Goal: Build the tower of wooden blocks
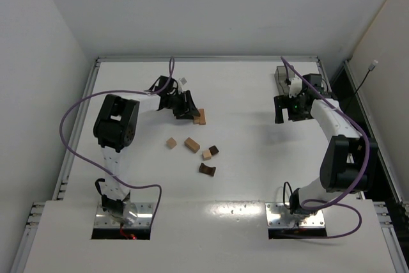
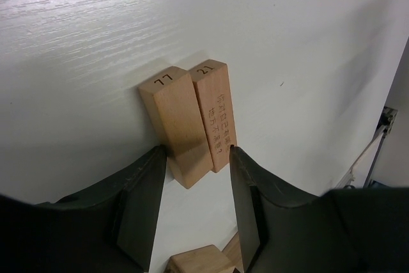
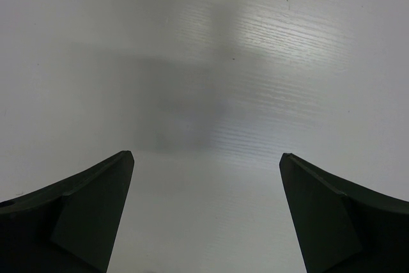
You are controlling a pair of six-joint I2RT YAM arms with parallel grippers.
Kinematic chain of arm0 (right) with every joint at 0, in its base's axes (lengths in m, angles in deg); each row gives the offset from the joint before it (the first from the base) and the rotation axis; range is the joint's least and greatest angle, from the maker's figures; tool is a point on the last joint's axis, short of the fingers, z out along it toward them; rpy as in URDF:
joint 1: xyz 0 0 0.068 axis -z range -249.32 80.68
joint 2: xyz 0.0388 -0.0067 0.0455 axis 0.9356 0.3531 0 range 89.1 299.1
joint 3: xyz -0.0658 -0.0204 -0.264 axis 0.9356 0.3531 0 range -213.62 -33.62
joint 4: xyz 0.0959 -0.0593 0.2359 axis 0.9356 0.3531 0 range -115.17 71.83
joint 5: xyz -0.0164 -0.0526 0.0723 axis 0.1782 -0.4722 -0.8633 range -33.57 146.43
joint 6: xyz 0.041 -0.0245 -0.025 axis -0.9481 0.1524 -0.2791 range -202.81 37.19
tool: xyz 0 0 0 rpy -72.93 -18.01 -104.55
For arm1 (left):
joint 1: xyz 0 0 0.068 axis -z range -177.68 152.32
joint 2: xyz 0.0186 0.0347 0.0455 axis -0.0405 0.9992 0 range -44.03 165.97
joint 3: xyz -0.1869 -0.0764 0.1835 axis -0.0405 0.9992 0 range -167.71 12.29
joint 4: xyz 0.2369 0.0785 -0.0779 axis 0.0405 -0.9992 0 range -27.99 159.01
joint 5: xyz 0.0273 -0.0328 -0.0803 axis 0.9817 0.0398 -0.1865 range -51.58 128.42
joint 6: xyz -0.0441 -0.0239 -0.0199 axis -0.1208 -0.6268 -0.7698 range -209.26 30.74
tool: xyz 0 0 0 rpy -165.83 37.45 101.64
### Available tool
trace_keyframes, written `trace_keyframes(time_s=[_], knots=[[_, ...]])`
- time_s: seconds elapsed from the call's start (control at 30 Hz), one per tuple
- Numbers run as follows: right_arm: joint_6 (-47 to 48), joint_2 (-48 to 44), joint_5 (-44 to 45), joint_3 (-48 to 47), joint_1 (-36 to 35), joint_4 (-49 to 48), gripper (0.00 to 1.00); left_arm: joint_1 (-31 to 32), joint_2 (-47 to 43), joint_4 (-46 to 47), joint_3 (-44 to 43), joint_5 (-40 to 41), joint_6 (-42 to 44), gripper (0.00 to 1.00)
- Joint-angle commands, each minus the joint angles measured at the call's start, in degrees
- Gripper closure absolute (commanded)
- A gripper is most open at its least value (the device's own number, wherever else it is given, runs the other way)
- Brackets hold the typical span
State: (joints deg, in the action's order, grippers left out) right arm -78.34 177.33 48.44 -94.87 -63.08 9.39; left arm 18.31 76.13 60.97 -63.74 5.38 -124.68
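Note:
Two light tan wooden bars lie flat side by side on the white table, marked 77 and 21 on their far ends. My left gripper is at their near ends, part open and not closed on the pair. From above, the left gripper sits near the table's middle with the bars poking out to its right. Another tan block lies under the gripper, close to the camera. My right gripper hangs wide open over bare table, far right. No stacked tower shows.
Loose blocks lie mid-table: a tan cube, a tan bar, a tan cube touching a dark cube, and a dark arch piece. A clear grey bin stands at the far right, behind the right gripper.

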Motion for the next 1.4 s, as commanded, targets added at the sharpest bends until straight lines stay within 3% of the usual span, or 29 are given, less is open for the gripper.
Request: trace_keyframes(time_s=[0.0, 0.33, 0.63, 0.77, 0.97, 1.13, 1.37], knots=[[0.10, 0.02, -0.62, -0.71, -0.18, -0.73, 0.04, 1.41, 1.92, -1.72, -0.26, 1.31, 0.53, 0.58], [0.10, 0.02, -0.62, -0.71, -0.18, -0.73, 0.04, 1.94, -1.06, -3.13, -0.79, 5.96, 1.75, 0.57], [0.10, -3.14, -3.78, 2.00, -0.18, -2.83, 0.04, -0.77, -16.33, -4.45, 5.01, 13.78, 2.90, 0.52], [0.10, -6.04, -5.02, 3.60, -2.54, -4.24, 0.07, -3.85, -24.06, -6.55, 6.85, 21.42, 2.37, 0.49], [6.59, -13.95, -4.05, 6.41, -16.59, -7.42, 0.10, -10.79, -30.33, -13.32, 6.24, 29.16, 7.10, 0.41], [10.29, -9.66, -4.32, 0.70, -31.53, -3.72, 0.16, -15.98, -31.03, -19.82, 4.40, 31.27, 12.13, 0.41], [11.70, -0.63, 1.74, -4.47, -50.26, -9.60, 0.16, -22.31, -35.60, -19.57, 8.52, 29.00, 15.73, 0.40]])
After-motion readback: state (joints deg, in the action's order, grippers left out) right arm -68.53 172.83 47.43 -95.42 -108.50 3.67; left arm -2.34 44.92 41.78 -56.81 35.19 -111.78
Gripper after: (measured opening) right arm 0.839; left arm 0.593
